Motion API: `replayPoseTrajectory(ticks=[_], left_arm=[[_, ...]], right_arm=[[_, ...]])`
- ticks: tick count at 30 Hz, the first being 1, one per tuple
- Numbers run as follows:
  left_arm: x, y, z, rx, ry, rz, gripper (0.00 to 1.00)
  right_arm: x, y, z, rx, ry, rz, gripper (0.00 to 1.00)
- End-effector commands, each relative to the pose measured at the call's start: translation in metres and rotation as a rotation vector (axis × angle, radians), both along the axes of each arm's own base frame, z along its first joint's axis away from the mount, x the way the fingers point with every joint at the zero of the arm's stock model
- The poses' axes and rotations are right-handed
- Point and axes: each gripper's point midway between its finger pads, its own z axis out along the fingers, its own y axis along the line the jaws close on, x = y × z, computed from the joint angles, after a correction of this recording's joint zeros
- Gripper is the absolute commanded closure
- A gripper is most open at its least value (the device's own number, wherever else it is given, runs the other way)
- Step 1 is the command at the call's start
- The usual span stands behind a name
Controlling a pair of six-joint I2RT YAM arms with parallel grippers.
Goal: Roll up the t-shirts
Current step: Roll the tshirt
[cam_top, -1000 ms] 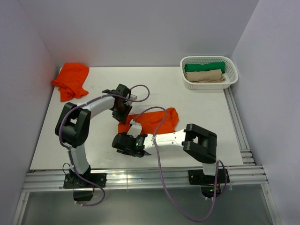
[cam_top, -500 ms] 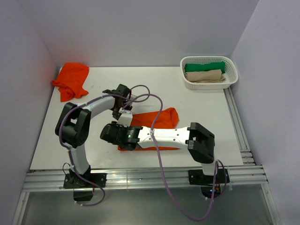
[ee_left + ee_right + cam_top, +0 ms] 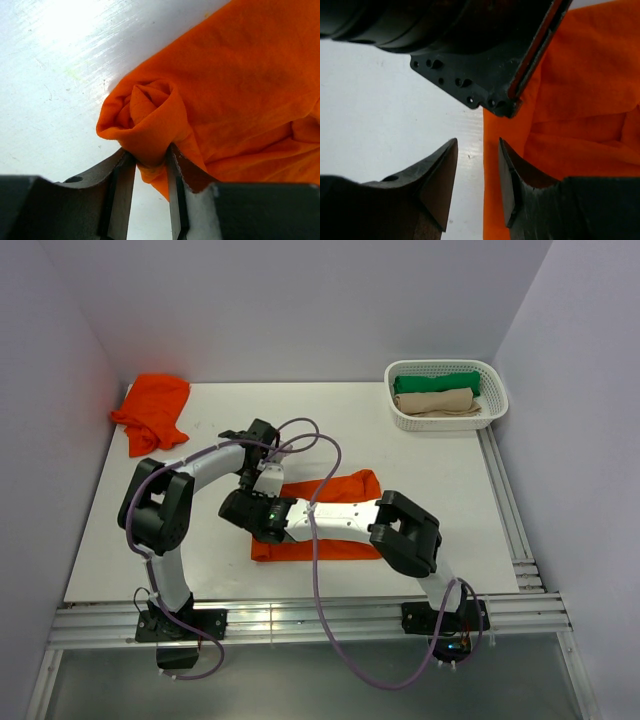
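White table (image 3: 440, 480), orange t-shirt (image 3: 345, 490) mid-table, crumpled orange t-shirt (image 3: 152, 410) far-left corner, white mesh basket (image 3: 447, 418) far-right corner

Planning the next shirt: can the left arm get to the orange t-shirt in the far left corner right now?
Probably not yet: the left gripper is shut on the t-shirt mid-table. The corner t-shirt lies uncovered, nothing blocking it.

Overhead view faces down; both wrist views closely share the orange t-shirt (image 3: 240, 90).

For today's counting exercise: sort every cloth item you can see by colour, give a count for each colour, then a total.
Orange t-shirts: 2, one at the table's middle, one at the far left corner
Green folded cloth, in the basket: 1
Beige folded cloth, same basket: 1
Total: 4
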Motion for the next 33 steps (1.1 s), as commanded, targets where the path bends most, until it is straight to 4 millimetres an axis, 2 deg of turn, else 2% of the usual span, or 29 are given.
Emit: replayPoseTrajectory(ticks=[1,8,14,24,33], left_arm=[[0.009,-0.006,0.01,0.001,-0.033,-0.018,0.64],[0.009,-0.007,0.011,0.002,-0.034,-0.019,0.64],[0.012,-0.011,0.018,-0.009,-0.045,-0.022,0.56],[0.028,-0.021,0.045,-0.037,-0.07,-0.016,0.41],[0.049,-0.021,0.071,-0.081,-0.095,0.006,0.37]], right_arm=[[0.01,0.003,-0.01,-0.018,-0.008,0.004,0.55],[0.006,-0.007,-0.027,-0.045,0.033,-0.02,0.55],[0.002,-0.011,-0.039,-0.075,0.063,-0.015,0.54],[-0.002,-0.017,-0.056,-0.135,0.101,-0.014,0.53],[-0.005,-0.035,-0.057,-0.226,0.123,-0.035,0.51]])
